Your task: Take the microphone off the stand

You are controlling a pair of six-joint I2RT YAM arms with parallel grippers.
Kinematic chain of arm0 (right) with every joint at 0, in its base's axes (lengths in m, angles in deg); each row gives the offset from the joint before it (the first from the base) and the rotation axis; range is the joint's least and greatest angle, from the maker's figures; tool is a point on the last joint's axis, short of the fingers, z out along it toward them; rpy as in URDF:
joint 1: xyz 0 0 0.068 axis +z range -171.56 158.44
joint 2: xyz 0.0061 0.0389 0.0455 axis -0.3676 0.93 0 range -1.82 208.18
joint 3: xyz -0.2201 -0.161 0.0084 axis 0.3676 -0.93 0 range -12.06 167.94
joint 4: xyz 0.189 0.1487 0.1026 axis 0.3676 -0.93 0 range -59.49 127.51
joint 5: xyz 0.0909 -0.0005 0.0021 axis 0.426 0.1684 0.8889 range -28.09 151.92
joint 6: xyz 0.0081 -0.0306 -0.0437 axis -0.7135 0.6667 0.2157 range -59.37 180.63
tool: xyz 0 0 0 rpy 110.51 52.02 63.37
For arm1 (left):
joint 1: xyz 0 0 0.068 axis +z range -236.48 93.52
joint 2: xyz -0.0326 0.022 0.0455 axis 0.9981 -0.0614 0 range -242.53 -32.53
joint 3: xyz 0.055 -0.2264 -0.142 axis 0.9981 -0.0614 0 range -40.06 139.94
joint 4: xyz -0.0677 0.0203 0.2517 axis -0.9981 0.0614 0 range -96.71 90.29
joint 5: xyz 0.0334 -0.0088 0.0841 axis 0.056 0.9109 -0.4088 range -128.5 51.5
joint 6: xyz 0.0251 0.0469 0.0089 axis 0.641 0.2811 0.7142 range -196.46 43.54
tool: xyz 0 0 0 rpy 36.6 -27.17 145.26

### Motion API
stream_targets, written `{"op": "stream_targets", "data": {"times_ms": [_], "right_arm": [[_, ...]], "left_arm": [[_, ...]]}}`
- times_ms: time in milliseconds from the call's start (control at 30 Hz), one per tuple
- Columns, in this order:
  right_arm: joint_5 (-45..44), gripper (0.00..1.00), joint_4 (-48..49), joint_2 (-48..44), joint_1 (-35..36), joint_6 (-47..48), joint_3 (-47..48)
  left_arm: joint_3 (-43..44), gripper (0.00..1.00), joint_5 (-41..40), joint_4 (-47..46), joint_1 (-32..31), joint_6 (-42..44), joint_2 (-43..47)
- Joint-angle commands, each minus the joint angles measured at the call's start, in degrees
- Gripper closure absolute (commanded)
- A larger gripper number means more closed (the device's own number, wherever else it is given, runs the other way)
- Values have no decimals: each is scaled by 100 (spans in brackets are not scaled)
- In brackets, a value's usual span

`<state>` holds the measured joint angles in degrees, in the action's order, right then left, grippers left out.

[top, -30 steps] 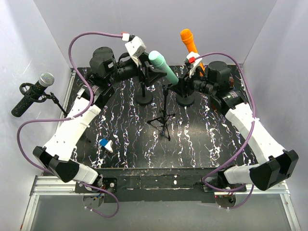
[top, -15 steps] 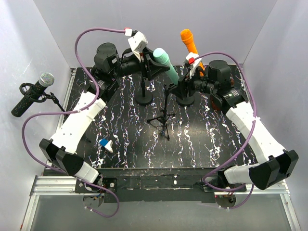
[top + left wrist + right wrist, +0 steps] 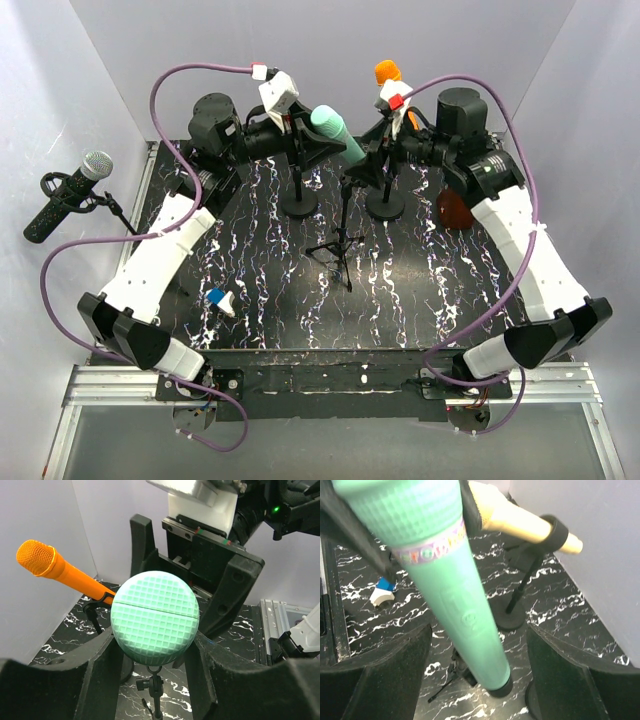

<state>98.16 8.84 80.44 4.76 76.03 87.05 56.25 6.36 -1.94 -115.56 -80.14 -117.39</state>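
The black marbled table (image 3: 400,300) carries 2 white arms reaching to the back. The left gripper (image 3: 312,140) is clamped on the round head of the green microphone (image 3: 154,617), a finger pressed to each side. The right gripper (image 3: 477,665) stands wide around its handle, a gap on both sides. The microphone tilts, its lower end just above the tripod stand (image 3: 340,245); I cannot tell whether it is seated. An orange microphone (image 3: 55,570) sits clipped behind. A small blue and white block (image 3: 220,300) lies near the front.
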Motion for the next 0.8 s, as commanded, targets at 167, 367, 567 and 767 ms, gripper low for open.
{"op": "stream_targets", "data": {"times_ms": [167,367,567,767], "right_arm": [[681,40,-113,616,4,131,908],[455,97,-175,608,13,-133,1128],[-231,99,457,89,4,-467,505],[-382,99,556,1,4,-398,495]], "left_arm": [[344,44,-212,365,52,78,-198],[933,13,-1259,1384,104,1368,153],[-56,14,-1070,2132,104,1756,1171],[-1509,22,-558,1019,16,1572,1447]]}}
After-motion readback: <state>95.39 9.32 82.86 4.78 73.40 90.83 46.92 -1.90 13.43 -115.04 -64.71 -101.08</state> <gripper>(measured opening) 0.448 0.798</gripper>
